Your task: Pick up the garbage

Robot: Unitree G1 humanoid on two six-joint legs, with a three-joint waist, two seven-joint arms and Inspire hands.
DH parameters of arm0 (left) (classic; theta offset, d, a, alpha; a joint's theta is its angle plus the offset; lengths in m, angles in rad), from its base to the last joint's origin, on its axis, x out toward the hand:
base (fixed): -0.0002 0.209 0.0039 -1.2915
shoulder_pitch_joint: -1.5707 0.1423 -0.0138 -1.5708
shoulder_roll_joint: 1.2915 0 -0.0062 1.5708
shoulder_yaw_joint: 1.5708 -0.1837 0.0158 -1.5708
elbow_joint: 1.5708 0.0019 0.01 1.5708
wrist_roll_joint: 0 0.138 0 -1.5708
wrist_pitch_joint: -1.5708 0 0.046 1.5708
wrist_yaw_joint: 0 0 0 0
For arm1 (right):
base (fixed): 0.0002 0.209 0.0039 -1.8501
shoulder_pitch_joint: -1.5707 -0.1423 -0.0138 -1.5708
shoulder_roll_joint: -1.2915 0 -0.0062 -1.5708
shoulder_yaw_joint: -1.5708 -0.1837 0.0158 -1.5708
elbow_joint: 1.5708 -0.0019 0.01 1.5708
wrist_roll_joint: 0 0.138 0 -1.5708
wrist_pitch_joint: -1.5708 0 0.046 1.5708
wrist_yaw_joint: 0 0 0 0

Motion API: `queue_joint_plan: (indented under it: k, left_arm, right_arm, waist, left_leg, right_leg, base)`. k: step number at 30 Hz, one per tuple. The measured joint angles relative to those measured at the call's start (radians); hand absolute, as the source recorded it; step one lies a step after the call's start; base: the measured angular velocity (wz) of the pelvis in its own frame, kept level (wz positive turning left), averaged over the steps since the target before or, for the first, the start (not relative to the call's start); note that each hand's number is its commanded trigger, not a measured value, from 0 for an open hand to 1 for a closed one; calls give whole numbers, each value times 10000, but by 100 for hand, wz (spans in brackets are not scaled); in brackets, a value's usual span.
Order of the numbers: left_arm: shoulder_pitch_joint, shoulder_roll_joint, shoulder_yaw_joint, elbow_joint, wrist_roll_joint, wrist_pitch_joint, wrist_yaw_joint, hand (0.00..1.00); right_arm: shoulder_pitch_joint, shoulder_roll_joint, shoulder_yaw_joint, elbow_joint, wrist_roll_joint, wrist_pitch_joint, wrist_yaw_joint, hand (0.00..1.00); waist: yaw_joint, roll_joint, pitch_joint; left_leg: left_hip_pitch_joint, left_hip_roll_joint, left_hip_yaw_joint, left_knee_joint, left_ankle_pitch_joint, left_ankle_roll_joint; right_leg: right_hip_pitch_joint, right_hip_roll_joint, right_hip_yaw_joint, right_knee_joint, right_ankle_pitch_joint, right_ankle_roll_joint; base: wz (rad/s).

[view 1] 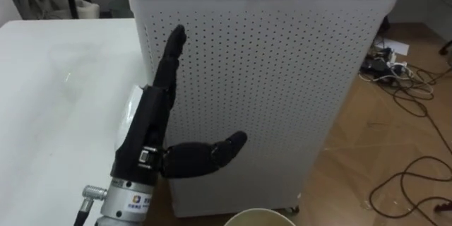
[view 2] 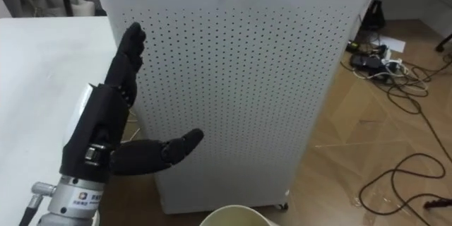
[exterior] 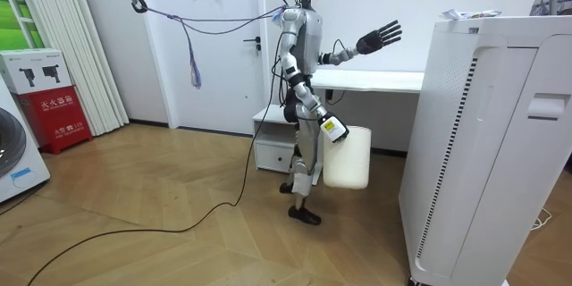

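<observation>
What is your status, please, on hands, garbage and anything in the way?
Left hand open, raised before purifier. Right hand at bin. Garbage atop purifier, untouched.

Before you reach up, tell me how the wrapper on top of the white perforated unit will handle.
The wrapper looks thin and crumpled, so it is probably light and floppy and would crush rather than resist. Lying loose on the unit's flat top, it may slide away if the open left hand nudges it.
</observation>
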Motion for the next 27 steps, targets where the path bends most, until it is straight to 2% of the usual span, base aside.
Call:
queue_joint_plan:
  k: [3,5,6,7,8,9,10,11,12,13,14,15,16,17,18,19,20,21,22,23,25,26,27]
  left_arm:
    - [10,-25,24,-157,336,-3,171,0]
    - [16,-24,29,-156,387,-1,179,0]
    - [15,-21,37,-155,404,-1,178,0]
    - [16,-21,73,-152,419,0,178,0]
    - [24,-26,95,-149,418,3,178,0]
    - [70,-23,169,-147,423,3,179,0]
    - [79,-73,241,-144,430,3,181,0]
    - [82,-102,260,-130,431,1,182,0]
    - [130,-133,274,-55,395,-23,176,0]
    - [117,-150,296,-23,392,-29,175,0]
    - [96,-175,299,-24,389,-35,176,0]
    - [96,-207,306,-24,386,-86,184,0]
    - [99,-216,334,-22,404,-165,183,0]
    - [105,-220,369,-24,425,-230,183,0]
    - [89,-257,461,-28,490,-337,182,0]
    - [125,-334,551,-30,716,-378,183,0]
    - [148,-339,600,-35,809,-425,186,0]
    - [146,-338,724,-48,976,-557,192,0]
    - [156,-329,745,-48,1079,-651,236,0]
    - [155,-315,737,-49,1091,-659,245,0]
    - [110,-239,723,-48,1104,-664,248,0]
    - [110,-221,725,-50,1105,-665,253,0]
    - [95,-167,728,-63,1118,-666,275,0]
  right_arm:
    - [21,7,73,32,-8,1,26,100]
    - [19,27,72,41,-9,1,125,100]
    - [27,68,81,54,-6,3,167,100]
    - [49,142,86,56,-10,2,191,100]
    - [61,167,86,56,-12,3,209,100]
    - [72,189,87,56,-24,8,232,100]
    - [71,141,84,59,-33,6,275,100]
    - [77,120,82,90,-80,8,310,100]
    - [147,113,81,110,-203,51,353,100]
    - [162,110,41,112,-272,52,325,100]
    - [165,104,5,122,-311,53,302,100]
    - [173,116,-10,181,-327,58,280,100]
    - [186,119,-17,237,-373,59,239,100]
    - [182,121,-31,281,-411,58,216,100]
    - [181,127,-33,383,-447,58,207,100]
    - [260,131,-33,542,-572,78,229,100]
    - [274,137,-34,576,-704,140,256,100]
    - [265,128,-72,573,-924,162,320,100]
    - [271,88,-115,558,-1006,160,316,100]
    - [270,87,-114,558,-1006,161,302,100]
    - [262,48,-9,542,-1022,167,155,100]
    - [268,25,-6,543,-1031,172,155,100]
    - [246,-10,-8,540,-1032,173,175,100]
  waist:
    - [44,-1,11]
    - [58,-33,55]
    - [117,-75,100]
    - [246,-130,130]
    - [275,-161,146]
    - [343,-155,161]
    - [322,15,208]
    - [312,87,220]
    - [373,29,232]
    - [331,108,179]
    - [285,109,178]
    - [367,113,175]
    - [562,108,172]
    - [610,103,169]
    - [689,95,164]
    - [730,32,11]
    - [746,38,-98]
    - [736,-62,-131]
    - [740,-64,-125]
    - [743,-85,-113]
    - [757,-156,-65]
    - [741,-157,-61]
    - [768,-168,-42]
  left_leg:
    - [115,33,0,145,-4,-8]
    - [201,57,-3,342,-11,-20]
    - [198,105,2,665,-63,-108]
    - [30,191,3,1373,-171,-213]
    - [-131,259,-12,1910,-209,-260]
    - [-571,421,-165,3232,-226,-289]
    - [-1123,608,-499,4675,-158,-343]
    - [-1380,693,-708,5344,-5,-354]
    - [-1856,651,-1110,6237,217,-363]
    - [-2366,556,-1420,6195,-37,-254]
    - [-2636,476,-1543,6010,-130,-203]
    - [-3175,344,-1732,5317,-130,-233]
    - [-3565,182,-1923,4327,-1,-382]
    - [-3682,121,-2051,3706,183,-464]
    - [-3845,1,-2348,2573,824,-424]
    - [-3848,-119,-2565,2226,1287,-425]
    - [-3762,-202,-2612,2123,1437,-365]
    - [-3563,-337,-2594,1974,1663,-249]
    - [-3466,-400,-2546,2038,1827,-98]
    - [-3421,-440,-2523,2126,1702,-38]
    - [-3233,-751,-2381,2425,1320,213]
    - [-3193,-821,-2331,2513,1190,270]
    - [-3090,-1009,-2239,2593,965,367]
  right_leg:
    - [32,-40,-444,97,-26,-85]
    - [142,-62,-693,96,-75,-174]
    - [250,-101,-1001,119,-149,-283]
    - [292,-166,-1395,273,-300,-433]
    - [333,-224,-1579,357,-386,-491]
    - [422,-231,-1664,474,-536,-615]
    - [612,-152,-1567,490,-752,-764]
    - [706,-71,-1493,537,-844,-801]
    - [802,-7,-1233,669,-1021,-814]
    - [853,-5,-1210,735,-1129,-849]
    - [854,-20,-1207,769,-1181,-852]
    - [874,-33,-1066,797,-1265,-826]
    - [889,-60,-944,836,-1342,-789]
    - [877,-87,-933,915,-1370,-814]
    - [848,-97,-914,1116,-1550,-755]
    - [862,-190,-872,1341,-1815,-592]
    - [897,-237,-850,1390,-1907,-545]
    - [1005,-339,-808,1462,-2014,-499]
    - [1148,-407,-818,1476,-2150,-417]
    - [1221,-477,-828,1496,-2236,-379]
    - [1390,-874,-855,1908,-2704,-150]
    - [1408,-968,-844,2037,-2804,-91]
    - [1379,-1206,-840,2409,-3018,44]
  base:
    - [-20]
    - [-32]
    - [-40]
    - [-43]
    - [-49]
    - [-42]
    - [-36]
    - [-25]
    - [-12]
    - [-9]
    - [-11]
    - [-36]
    - [-47]
    - [-45]
    - [-32]
    - [-22]
    - [-14]
    - [-5]
    - [-4]
    - [0]
    - [4]
    - [-4]
    - [-3]
